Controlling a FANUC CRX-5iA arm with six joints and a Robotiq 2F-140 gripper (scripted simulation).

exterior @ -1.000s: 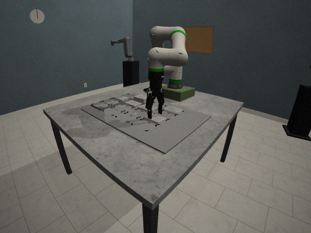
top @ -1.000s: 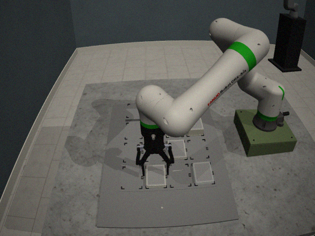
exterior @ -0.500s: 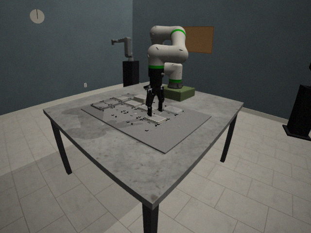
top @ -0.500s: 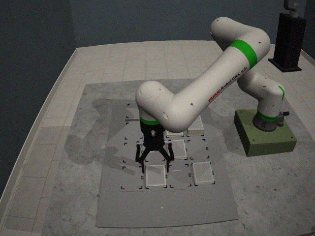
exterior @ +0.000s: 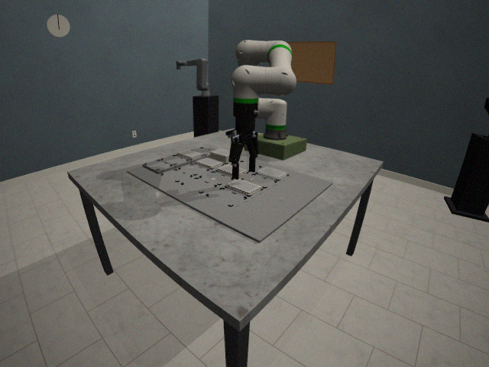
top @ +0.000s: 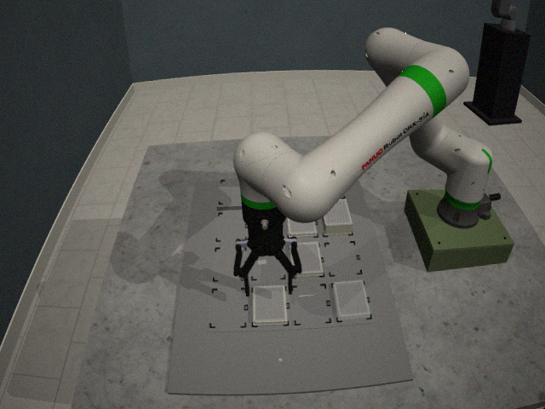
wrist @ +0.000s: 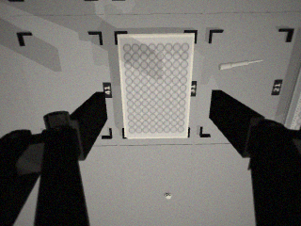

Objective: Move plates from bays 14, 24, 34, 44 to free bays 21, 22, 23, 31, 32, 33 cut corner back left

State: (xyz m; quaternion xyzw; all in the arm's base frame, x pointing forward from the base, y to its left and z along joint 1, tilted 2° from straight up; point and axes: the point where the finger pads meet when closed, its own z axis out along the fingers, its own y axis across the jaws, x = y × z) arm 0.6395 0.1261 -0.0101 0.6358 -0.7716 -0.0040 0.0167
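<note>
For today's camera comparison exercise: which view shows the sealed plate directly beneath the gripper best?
The wrist view: the plate sits near the middle of the frame, its wells and corner pieces clear, between the open gripper fingers. The top view shows it whole but small; the exterior view shows it at a shallow angle, details lost.

White forearm hides most of one flat white sealed plate (top: 301,227) in top view. Black bay label (wrist: 107,89) digits too blurred to read. Black claw (wrist: 155,123) finger bases cut off at wrist view's lower edge.

Grey marbled counter (exterior: 221,261) on dark legs, tiled floor (exterior: 355,316) underneath. Round wall clock (exterior: 58,25) upper left, orange board (exterior: 315,63) on back wall, wall outlet (exterior: 134,134) low down. Black pedestal (exterior: 205,114) carrying a small grey arm (exterior: 199,73); another black pedestal (exterior: 471,177) at right.
</note>
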